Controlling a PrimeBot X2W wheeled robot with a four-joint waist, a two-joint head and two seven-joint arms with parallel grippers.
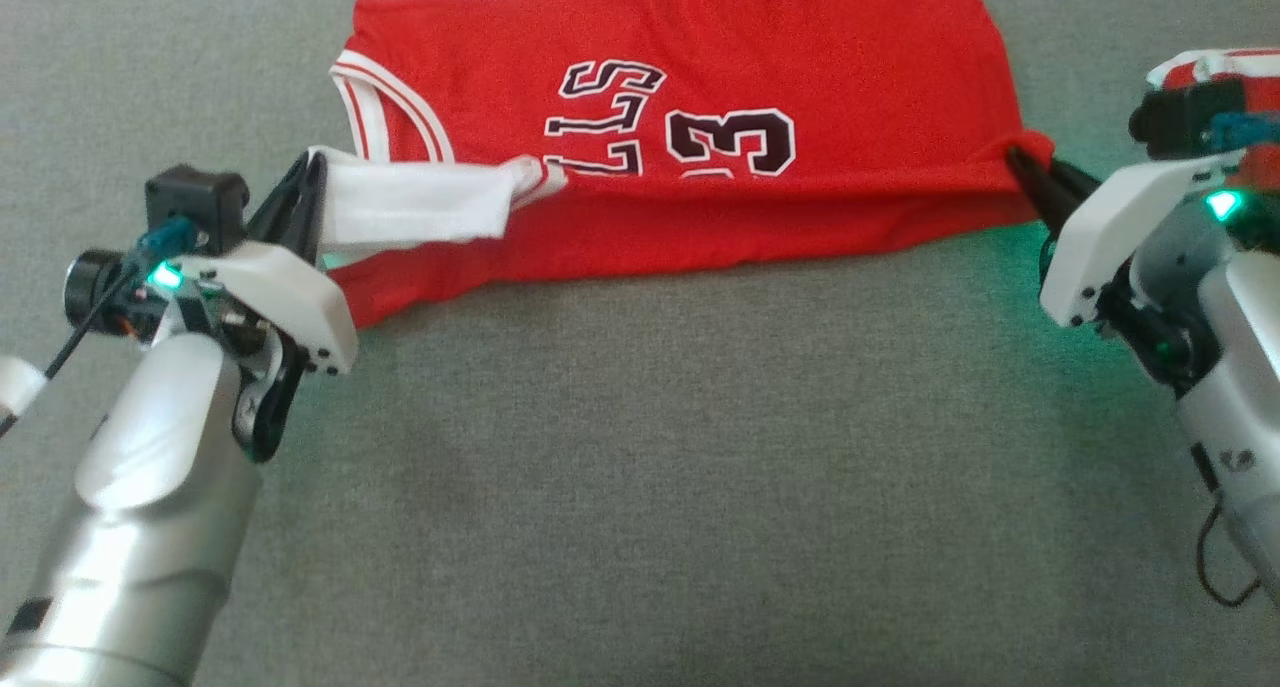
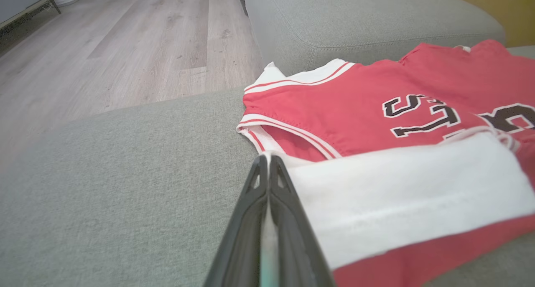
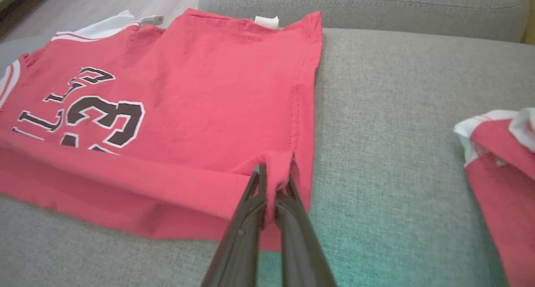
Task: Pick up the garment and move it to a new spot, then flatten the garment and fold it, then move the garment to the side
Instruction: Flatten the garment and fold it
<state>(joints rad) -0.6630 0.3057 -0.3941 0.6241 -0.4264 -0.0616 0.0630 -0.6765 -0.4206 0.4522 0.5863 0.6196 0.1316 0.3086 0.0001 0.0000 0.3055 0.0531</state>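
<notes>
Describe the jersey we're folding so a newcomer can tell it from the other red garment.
On the grey sofa cushion, look at the middle, where a red jersey lies spread flat. The left gripper and the right gripper pinch its near side at either end. Unlike the crumpled red-and-white garment at the cushion's right, it shows black, white-edged letters and numerals.

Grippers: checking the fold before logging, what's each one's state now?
Left gripper: shut on the jersey, at its white panel.
Right gripper: shut on the jersey, red corner.
</notes>
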